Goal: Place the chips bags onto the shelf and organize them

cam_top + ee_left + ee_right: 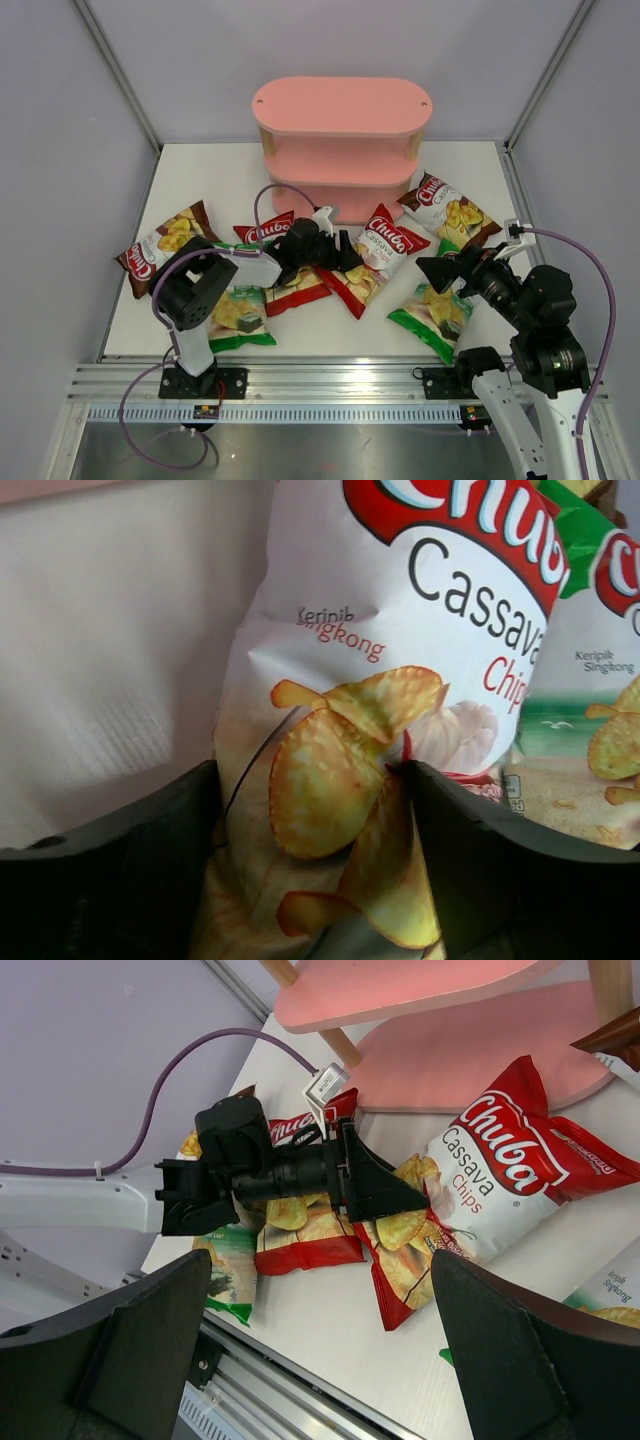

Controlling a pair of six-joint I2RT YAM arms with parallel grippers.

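The pink shelf stands at the back, and its boards carry nothing that I can see. A red chips bag lies in front of it. My left gripper is closing on that bag's lower end, and the foil is creased between the fingers. A second red bag lies under the left wrist. Brown bags lie far left and right of the shelf. Green bags lie near left and near right. My right gripper hovers open over the near-right green bag, holding nothing.
The left arm and its purple cable stretch across the near left. A metal rail runs along the table's front edge. Grey walls close in the sides and back. A green bag lies to the right of the bag between my left gripper's fingers.
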